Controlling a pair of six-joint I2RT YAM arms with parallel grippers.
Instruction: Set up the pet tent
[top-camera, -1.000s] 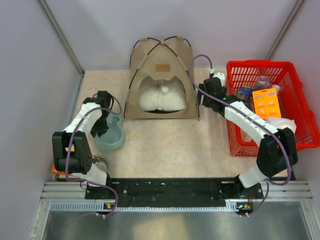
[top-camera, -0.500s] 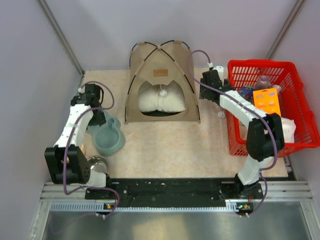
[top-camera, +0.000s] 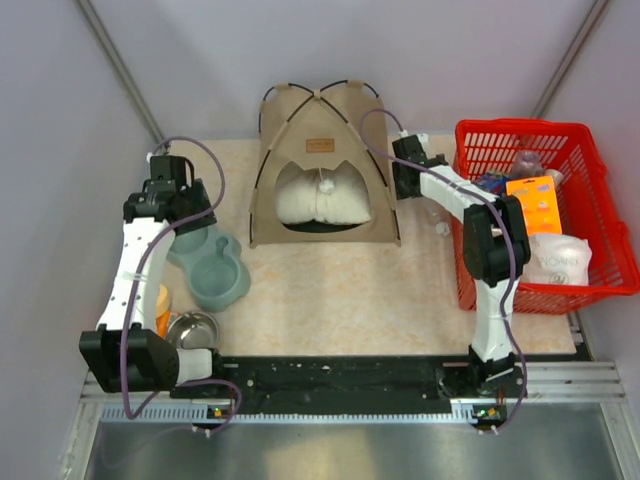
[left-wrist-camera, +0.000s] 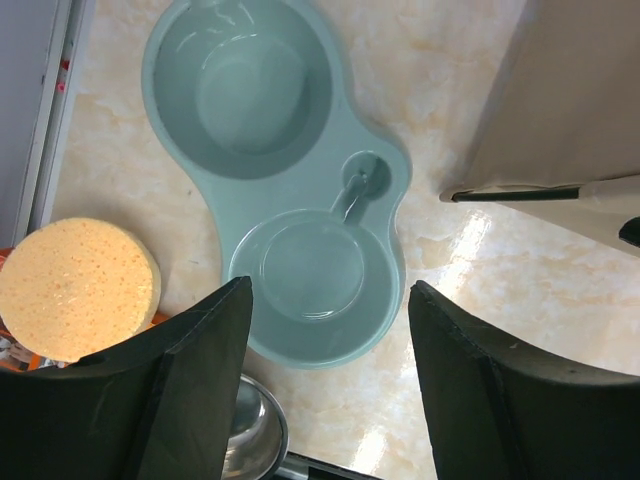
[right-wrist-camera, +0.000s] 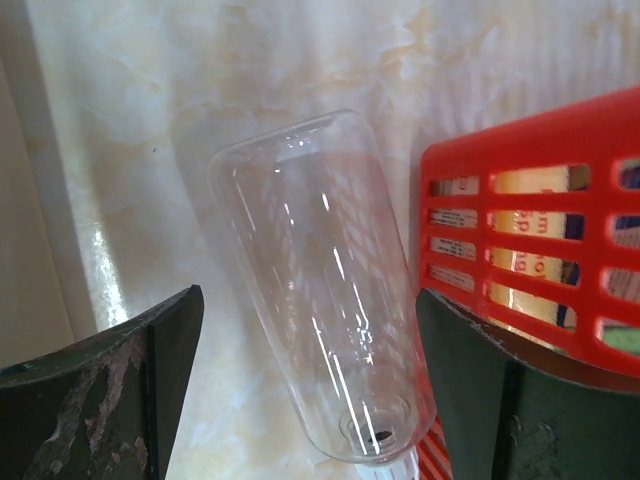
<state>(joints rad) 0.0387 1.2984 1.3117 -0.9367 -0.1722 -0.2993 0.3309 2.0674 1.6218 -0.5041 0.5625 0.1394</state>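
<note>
The pet tent (top-camera: 322, 150) stands upright at the back centre. It is tan fabric with thin black poles, a brown label patch and a rounded doorway. A cream pillow (top-camera: 320, 205) lies inside and a small white ball (top-camera: 325, 185) hangs in the doorway. My left gripper (top-camera: 178, 212) is open and empty, left of the tent, above a teal double bowl (left-wrist-camera: 280, 180). Its wrist view shows the jaws apart (left-wrist-camera: 328, 292) and a tent corner (left-wrist-camera: 580, 100). My right gripper (top-camera: 405, 180) is open beside the tent's right side. Its jaws (right-wrist-camera: 310, 295) straddle a clear bottle (right-wrist-camera: 310, 280) without touching it.
A red basket (top-camera: 600, 270) holding several items stands at the right, and its wall (right-wrist-camera: 540, 160) is close to the bottle. The teal double bowl (top-camera: 212, 270), a yellow sponge (left-wrist-camera: 75, 290) and a steel bowl (top-camera: 195, 328) sit at the front left.
My left arm has risen and swung back, above the teal bowl. My right arm has reached further back along the tent's right side. The tent stays put.
</note>
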